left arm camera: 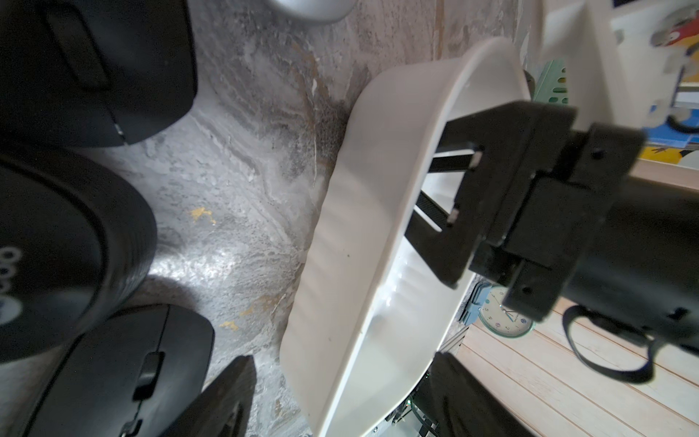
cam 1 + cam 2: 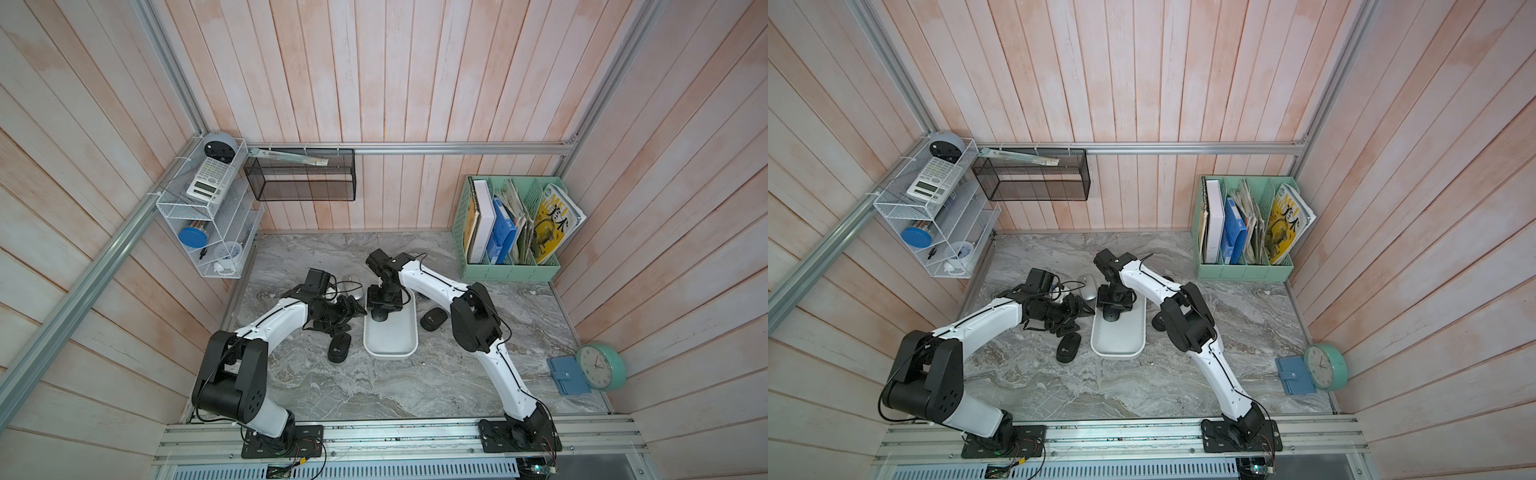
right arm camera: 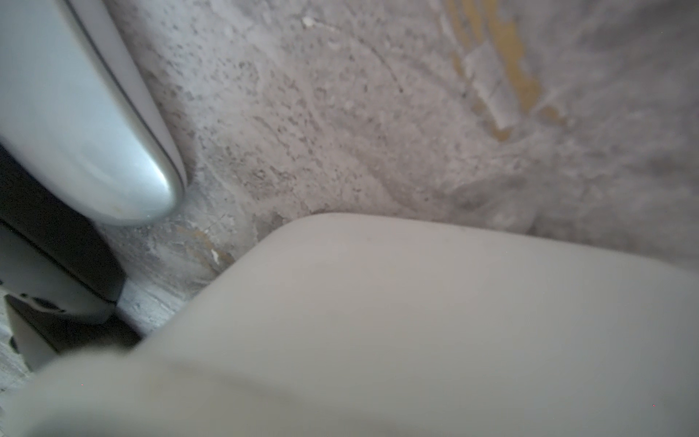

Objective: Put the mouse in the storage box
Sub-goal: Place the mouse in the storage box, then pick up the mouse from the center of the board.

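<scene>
Left gripper [image 2: 349,318] idles, jaws apart, left of the storage box [image 2: 390,347]. Right gripper [image 2: 381,305] hangs over the mouse [image 2: 379,318] inside it (held or freed, I cannot tell). It should spread wide, then lift straight up.

1. The storage box [image 2: 390,345] lies mid-worktop [image 2: 374,386], long side running front to back.
2. One mouse [image 2: 379,314] sits in its far half.
3. A second mouse [image 2: 338,349] lies just left of the box, a third mouse [image 2: 433,319] just right, and a fourth mouse [image 2: 354,289] by its far left corner.
4. The file holder [image 2: 509,272] stands in the back right corner.
5. The wallet [image 2: 567,375] lies just beside the clock [image 2: 598,365] at the right edge.
</scene>
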Action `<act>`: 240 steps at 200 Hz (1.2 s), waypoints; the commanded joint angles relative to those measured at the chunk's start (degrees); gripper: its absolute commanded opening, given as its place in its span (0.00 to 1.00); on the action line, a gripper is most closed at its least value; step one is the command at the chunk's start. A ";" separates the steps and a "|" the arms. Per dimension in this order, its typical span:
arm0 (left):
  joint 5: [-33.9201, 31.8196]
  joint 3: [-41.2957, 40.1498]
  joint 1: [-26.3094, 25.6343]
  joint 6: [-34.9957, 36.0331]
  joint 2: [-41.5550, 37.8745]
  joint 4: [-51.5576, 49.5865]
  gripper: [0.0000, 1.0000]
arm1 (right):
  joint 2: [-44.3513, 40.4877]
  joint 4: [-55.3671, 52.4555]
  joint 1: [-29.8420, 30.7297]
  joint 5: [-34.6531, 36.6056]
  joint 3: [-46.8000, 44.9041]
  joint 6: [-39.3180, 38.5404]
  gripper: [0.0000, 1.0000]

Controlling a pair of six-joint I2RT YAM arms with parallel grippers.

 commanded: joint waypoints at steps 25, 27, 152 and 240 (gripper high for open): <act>0.57 -0.84 0.15 0.16 -1.85 0.41 0.78 | -0.36 0.85 0.44 -0.22 -2.19 0.72 0.71; 0.57 -0.85 0.17 0.17 -1.88 0.42 0.78 | -0.45 0.96 0.43 -0.28 -2.24 0.65 0.71; -7.57 2.05 -3.48 3.40 -9.68 -8.68 0.79 | -17.68 1.44 0.42 3.89 -11.77 -1.40 0.75; -14.10 9.67 -23.31 0.81 -8.94 -10.07 0.79 | -45.60 -4.17 -16.64 21.04 -44.46 -4.47 0.83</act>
